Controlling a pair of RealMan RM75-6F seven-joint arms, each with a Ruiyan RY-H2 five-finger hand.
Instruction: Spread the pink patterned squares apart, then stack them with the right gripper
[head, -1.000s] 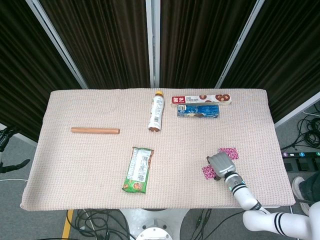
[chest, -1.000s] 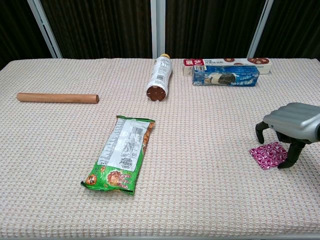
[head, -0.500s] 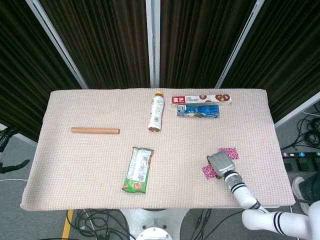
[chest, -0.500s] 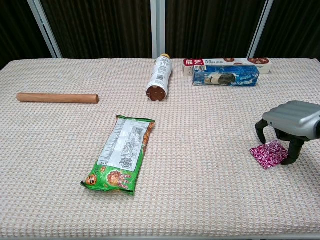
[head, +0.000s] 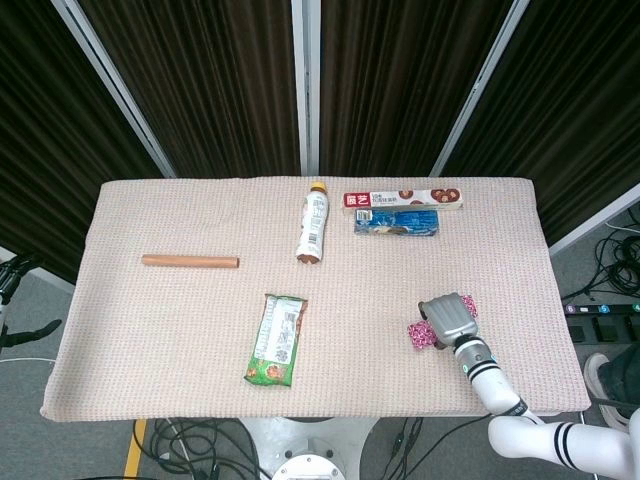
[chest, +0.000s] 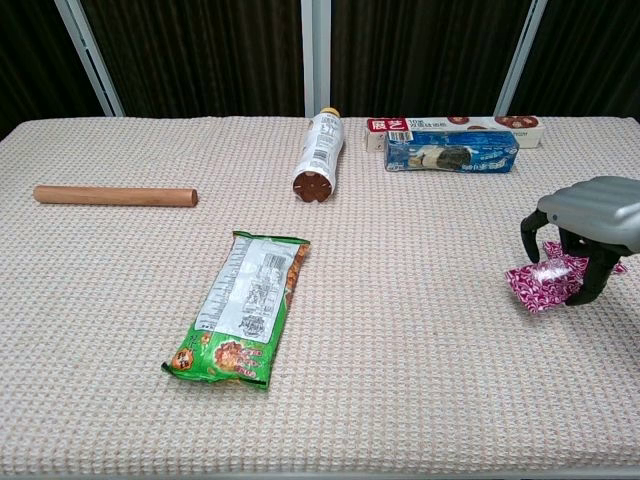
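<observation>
The right hand (chest: 585, 232) pinches one pink patterned square (chest: 541, 284) lifted at the table's (head: 150, 320) right edge, over the second square (head: 469, 304), and the thin wrapper could slip from the fingertips, landing askew

A pale pink waffle-textured cloth (chest: 420, 380) is covering the table; pink squares (chest: 545, 283) with white swirls are showing under a silver-grey hand (chest: 590, 225) with black fingers (chest: 527, 238). At lower left centre a green packet (chest: 245, 308) is lying; further up, a brown rod (chest: 115, 196), a white bottle (chest: 320, 155) with an orange cap, a red-and-cream box (chest: 455, 125) and a blue packet (chest: 452, 152)
</observation>
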